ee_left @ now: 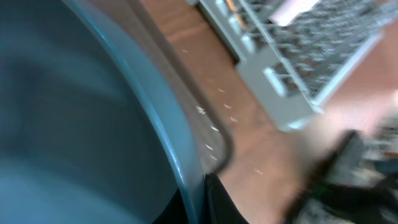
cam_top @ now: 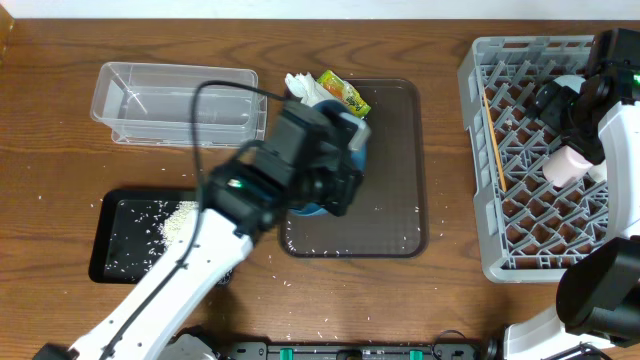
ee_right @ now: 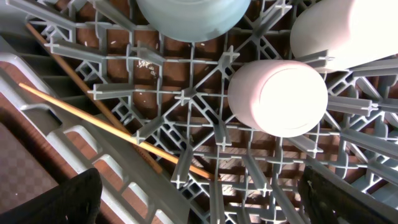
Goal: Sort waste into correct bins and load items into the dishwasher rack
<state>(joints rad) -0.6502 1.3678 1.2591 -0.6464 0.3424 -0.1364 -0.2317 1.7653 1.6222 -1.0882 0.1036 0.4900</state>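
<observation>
My left gripper (cam_top: 335, 165) hangs over the brown serving tray (cam_top: 395, 200), shut on the rim of the dark blue plate (ee_left: 74, 112). The plate (cam_top: 308, 208) is mostly hidden under the arm. In the left wrist view the gripper (ee_left: 199, 199) has a finger on each side of the rim. My right gripper (ee_right: 205, 199) stands open above the grey dishwasher rack (cam_top: 520, 255), empty. In the rack are the pink cup (ee_right: 277, 96), a white cup (ee_right: 342, 31), a light blue bowl (ee_right: 193, 18) and the chopsticks (ee_right: 93, 115). The napkin (cam_top: 303, 88) and wrapper (cam_top: 345, 95) lie at the tray's far edge.
The black tray (cam_top: 105, 250) at front left holds a heap of rice (cam_top: 180, 218). The clear tub (cam_top: 175, 100) stands behind it. Loose rice grains (cam_top: 330, 250) lie on the brown tray's near edge and on the table.
</observation>
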